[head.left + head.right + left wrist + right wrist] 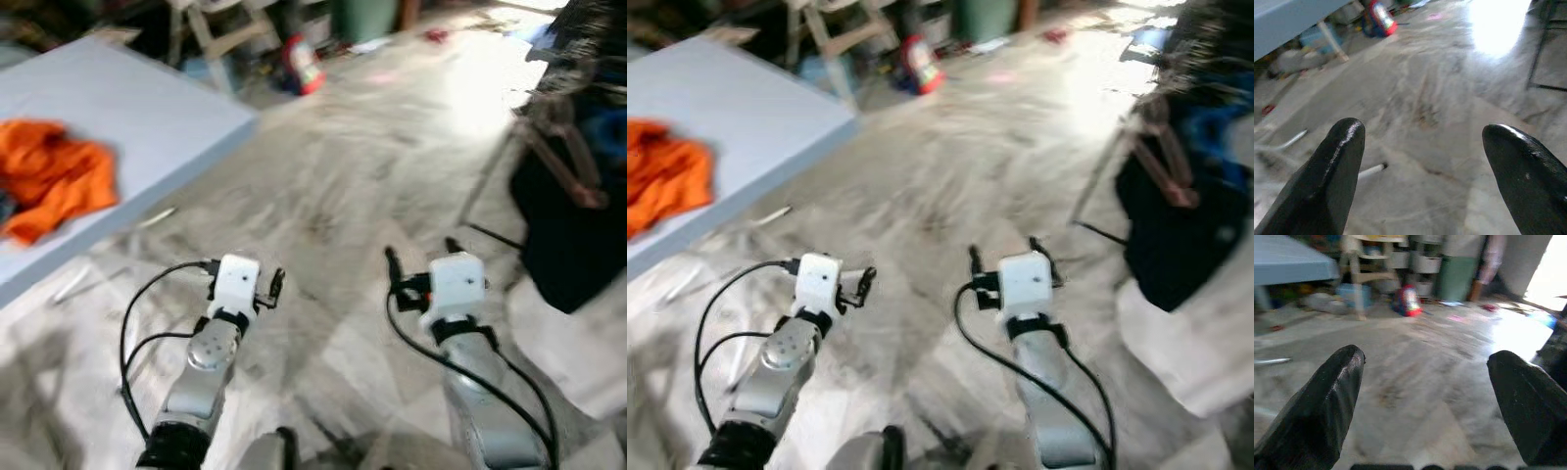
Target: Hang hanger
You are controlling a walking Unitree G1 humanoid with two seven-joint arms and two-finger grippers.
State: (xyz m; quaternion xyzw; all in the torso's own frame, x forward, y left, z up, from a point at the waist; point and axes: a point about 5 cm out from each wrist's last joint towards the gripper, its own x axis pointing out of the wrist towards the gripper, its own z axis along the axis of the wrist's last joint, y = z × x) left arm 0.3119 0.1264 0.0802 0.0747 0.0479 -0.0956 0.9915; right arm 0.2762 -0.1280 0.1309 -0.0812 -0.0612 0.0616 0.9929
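both pincers, left pincer [1420, 161] and right pincer [1425, 401], spread and empty beside the desk [147, 117]; likely next: find the hanger.

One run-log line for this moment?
left gripper: open, empty | right gripper: open, empty | orange cloth: on table | hanger: unseen

Head stereo pair looks forward and down from above both arms onto the marble floor [343, 196]; blurred. Both eyes share the floor, the counter's [127, 127] near corner at left, the red toy [924, 65] far off. Left wrist view sits high, well above the floor, looking along its fingers [1334, 171] toward the same toy. Right wrist view, similarly high, faces the toy and storage bins [1425, 262] beyond.
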